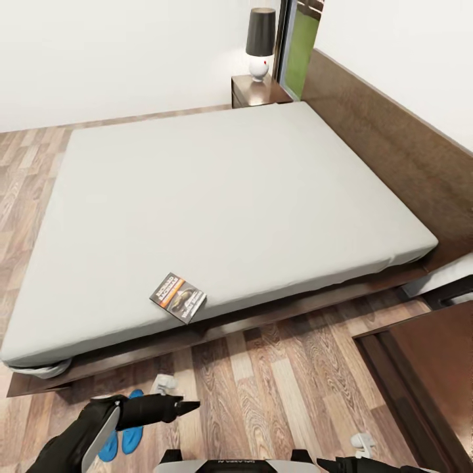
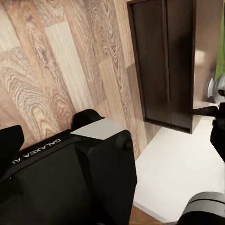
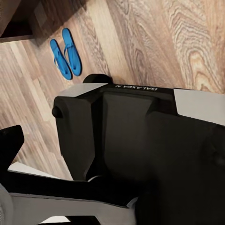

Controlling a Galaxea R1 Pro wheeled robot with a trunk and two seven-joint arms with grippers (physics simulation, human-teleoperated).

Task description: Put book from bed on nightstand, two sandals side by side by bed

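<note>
The bed (image 1: 217,197) stretches ahead of the left claw (image 1: 187,406) (jaw state unreadable), the nightstand (image 1: 253,90) beyond its far corner; the book (image 1: 178,297) lies near the mattress edge — blue sandals (image 1: 125,435) side by side just beneath the arm.

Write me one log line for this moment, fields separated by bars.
book: on bed, near its floor-side edge | sandals: side by side on floor beside bed | nightstand: far corner, lamp on top | grippers: state unclear
</note>
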